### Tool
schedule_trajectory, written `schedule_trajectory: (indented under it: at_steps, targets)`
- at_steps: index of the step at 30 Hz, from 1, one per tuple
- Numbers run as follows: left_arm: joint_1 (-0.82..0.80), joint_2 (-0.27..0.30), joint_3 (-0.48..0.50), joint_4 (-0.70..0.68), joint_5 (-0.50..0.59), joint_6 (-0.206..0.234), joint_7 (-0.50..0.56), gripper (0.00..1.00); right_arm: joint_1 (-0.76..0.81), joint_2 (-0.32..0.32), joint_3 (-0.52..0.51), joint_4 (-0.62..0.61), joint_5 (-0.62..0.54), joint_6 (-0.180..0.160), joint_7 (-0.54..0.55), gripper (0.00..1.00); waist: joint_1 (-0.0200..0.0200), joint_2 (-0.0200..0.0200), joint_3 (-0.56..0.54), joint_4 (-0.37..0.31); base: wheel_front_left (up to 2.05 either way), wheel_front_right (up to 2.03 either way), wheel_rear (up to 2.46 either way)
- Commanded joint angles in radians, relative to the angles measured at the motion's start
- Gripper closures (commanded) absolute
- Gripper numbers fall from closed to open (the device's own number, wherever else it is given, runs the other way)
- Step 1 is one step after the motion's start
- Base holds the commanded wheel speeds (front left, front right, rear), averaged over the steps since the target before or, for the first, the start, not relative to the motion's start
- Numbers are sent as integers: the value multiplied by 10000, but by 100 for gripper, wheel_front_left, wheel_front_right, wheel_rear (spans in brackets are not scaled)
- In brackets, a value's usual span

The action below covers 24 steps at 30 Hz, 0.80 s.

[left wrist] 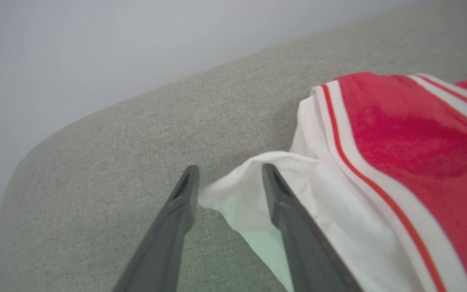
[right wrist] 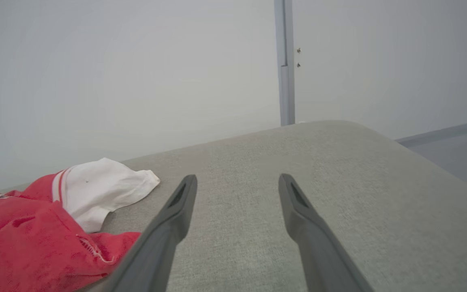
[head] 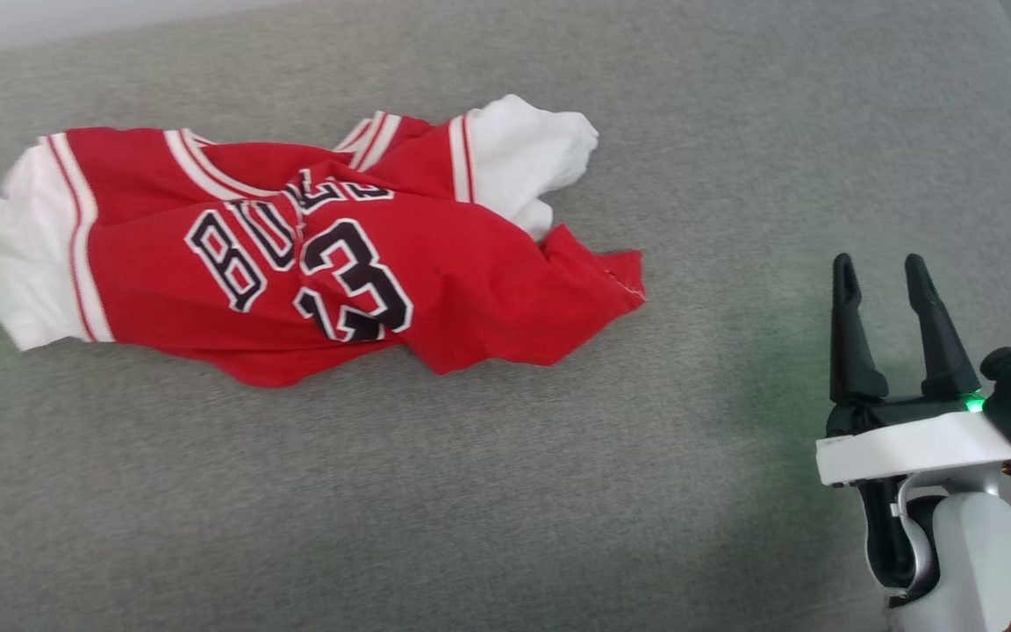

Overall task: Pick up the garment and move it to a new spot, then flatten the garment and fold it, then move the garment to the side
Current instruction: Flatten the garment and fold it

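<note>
Both open, left end effector [left wrist: 230, 169] straddling garment [head: 295, 263] sleeve, right end effector [head: 878, 262] well apart.

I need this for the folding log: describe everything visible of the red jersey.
The red jersey lies crumpled, chest up, on the gray fabric surface. The cloth looks soft. It has white short sleeves with red-white striped trim, and black white-outlined lettering and a 23, partly hidden by folds. Its hem is bunched toward the robot's right. One white sleeve's edge sits between the open fingers of the left gripper, not pinched.
</note>
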Motion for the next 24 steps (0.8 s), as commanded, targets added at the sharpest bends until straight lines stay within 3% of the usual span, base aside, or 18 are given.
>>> schedule_trajectory:
  at_steps: [1,4,8,14,18,20,24]
  targets:
    - [246,-187,126,-62,-66,91,-465,0,-54,-151,50,57,-126,-3,-52,0,0,0,-163,250,0,0,0]
    - [657,-581,437,-281,-212,482,-1687,0,-280,-559,362,302,-301,-3,-51,0,0,0,-301,647,0,0,0]
    - [1582,-1461,1298,-1065,-632,1007,-2327,0,-727,-1345,764,688,-353,-3,336,0,0,0,-472,1343,0,0,0]
    - [3825,-2600,4152,-4328,2029,2311,-2339,0,-1690,-2702,1517,980,184,-5,2236,0,0,0,-444,2506,0,0,0]
    - [5616,-3699,5942,-6221,3885,2461,-2336,0,-2414,-3610,2121,1314,818,-5,3631,0,0,0,-392,3199,0,0,0]
    - [6363,-4384,6708,-7037,4639,2157,-2335,0,-2820,-3997,2482,1524,1256,-5,4258,0,0,0,-337,3523,0,0,0]
    - [7205,-5084,7542,-7719,5671,1778,-2336,0,-3489,-4415,2826,2049,1915,-5,5212,0,0,0,-237,3882,0,0,0]
